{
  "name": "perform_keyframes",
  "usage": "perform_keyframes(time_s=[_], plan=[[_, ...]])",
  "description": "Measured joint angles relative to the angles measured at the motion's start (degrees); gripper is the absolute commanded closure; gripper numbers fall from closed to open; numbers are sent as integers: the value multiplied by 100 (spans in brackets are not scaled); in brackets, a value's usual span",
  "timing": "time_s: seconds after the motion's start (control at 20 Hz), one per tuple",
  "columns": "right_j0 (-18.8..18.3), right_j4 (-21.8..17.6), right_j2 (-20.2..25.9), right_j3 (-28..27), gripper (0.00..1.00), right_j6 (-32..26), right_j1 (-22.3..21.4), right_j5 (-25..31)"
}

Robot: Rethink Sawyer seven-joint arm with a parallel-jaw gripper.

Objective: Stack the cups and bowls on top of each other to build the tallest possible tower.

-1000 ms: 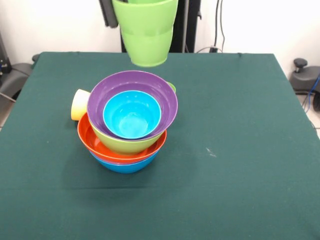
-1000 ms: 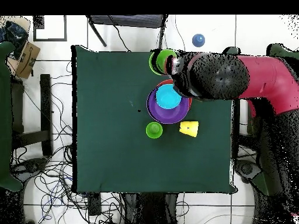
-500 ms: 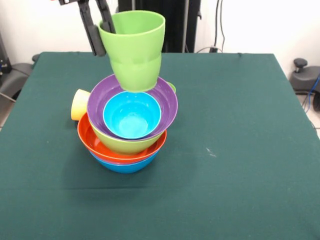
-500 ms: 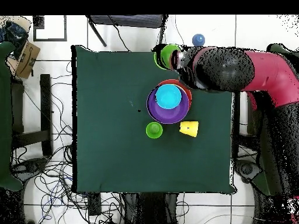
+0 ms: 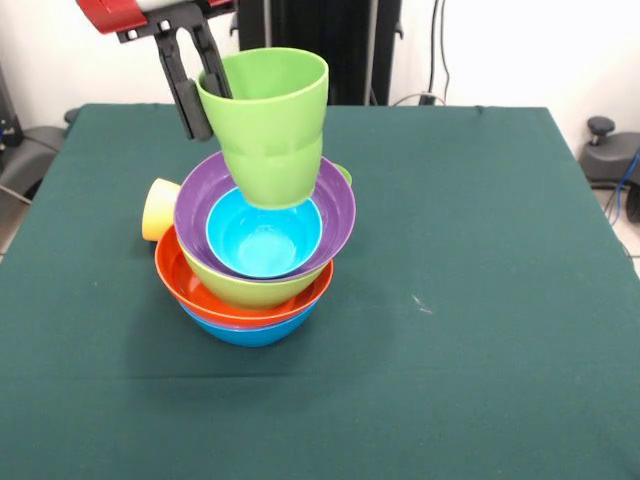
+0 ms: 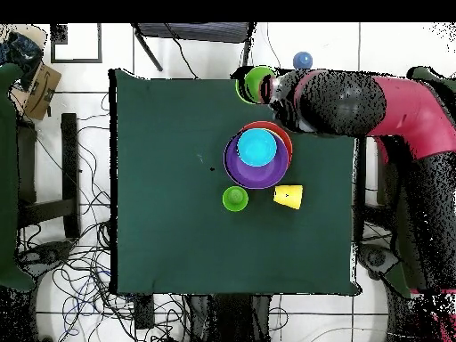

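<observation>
Jaws (image 5: 205, 75) pinching green cup (image 5: 268, 125) rim — high, in front of cyan bowl (image 5: 263, 232).

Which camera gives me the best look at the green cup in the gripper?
The front view: the light green cup shows whole, upright, gripper on its rim. Overhead shows only its mouth beside the arm.

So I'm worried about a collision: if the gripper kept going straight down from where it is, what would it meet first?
Probably the bare table in front of the bowls: the green cup held by the gripper hangs high in front of them, not over them. Depth is unclear from these views.
</observation>
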Motion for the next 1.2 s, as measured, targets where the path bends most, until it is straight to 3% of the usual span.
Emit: perform_keyframes(time_s=[1.2], plan=[[138,-518,-27,-136,100,0,383,0]])
